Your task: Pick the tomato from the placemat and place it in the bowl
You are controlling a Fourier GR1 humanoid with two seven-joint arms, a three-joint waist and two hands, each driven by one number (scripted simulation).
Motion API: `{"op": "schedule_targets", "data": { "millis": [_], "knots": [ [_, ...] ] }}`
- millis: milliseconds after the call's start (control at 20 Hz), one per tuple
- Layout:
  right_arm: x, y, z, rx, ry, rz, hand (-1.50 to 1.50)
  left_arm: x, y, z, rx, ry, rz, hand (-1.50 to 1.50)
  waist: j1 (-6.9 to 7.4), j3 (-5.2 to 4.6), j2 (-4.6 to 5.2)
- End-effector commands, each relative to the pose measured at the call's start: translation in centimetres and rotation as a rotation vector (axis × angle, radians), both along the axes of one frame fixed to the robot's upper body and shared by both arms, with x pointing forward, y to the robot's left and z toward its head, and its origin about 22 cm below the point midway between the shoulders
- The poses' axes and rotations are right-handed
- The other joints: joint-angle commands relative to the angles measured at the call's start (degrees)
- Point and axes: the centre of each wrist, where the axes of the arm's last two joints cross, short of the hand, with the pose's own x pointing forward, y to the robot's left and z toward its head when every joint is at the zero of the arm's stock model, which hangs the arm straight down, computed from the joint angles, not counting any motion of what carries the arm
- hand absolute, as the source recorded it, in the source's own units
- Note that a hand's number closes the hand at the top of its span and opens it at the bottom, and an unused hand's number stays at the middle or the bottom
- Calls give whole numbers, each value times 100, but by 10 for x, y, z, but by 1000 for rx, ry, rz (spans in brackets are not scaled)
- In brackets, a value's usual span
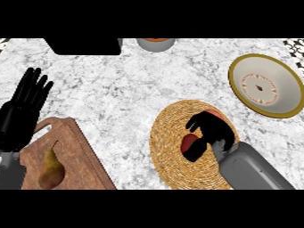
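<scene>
Right robot hand (210, 129) curled over tomato (190, 142) — on placemat (170, 133).

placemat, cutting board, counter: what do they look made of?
Placemat: woven straw or wicker, judging by the golden coiled rings; matte.
Cutting board: wood, brown with visible grain; probably unpolished.
Counter: looks like marble or similar stone, white with grey veining; finish unclear.

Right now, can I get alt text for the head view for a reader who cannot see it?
The robot's right hand curls round a red tomato on a round woven placemat, with the bowl beyond it. The left hand rests open at the left edge, above a wooden cutting board holding a pear.
</scene>
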Motion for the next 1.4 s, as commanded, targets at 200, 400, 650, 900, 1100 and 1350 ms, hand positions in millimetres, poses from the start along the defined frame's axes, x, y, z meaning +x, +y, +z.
{"op": "schedule_targets", "data": {
  "millis": [200,400,650,900,1100,1350],
  "knots": [
    [3,6,-26,-127,79,81,150,4,-5,-8,3,-6,-3,0,11,70,100],
    [0,-25,-24,-122,11,221,150,-8,9,-8,5,1,-3,0,8,72,91],
    [-40,-44,4,-61,-180,777,150,-6,14,-5,-11,19,32,0,-129,94,3],
    [-53,-125,6,-79,-330,911,150,-2,7,-2,-8,6,32,0,-169,87,77],
    [-47,-166,42,-99,-545,828,150,11,12,12,-15,4,36,0,-172,76,78],
    [-51,-196,82,-114,-731,657,150,-5,13,12,-16,10,32,0,-169,73,52]
  ]
}}
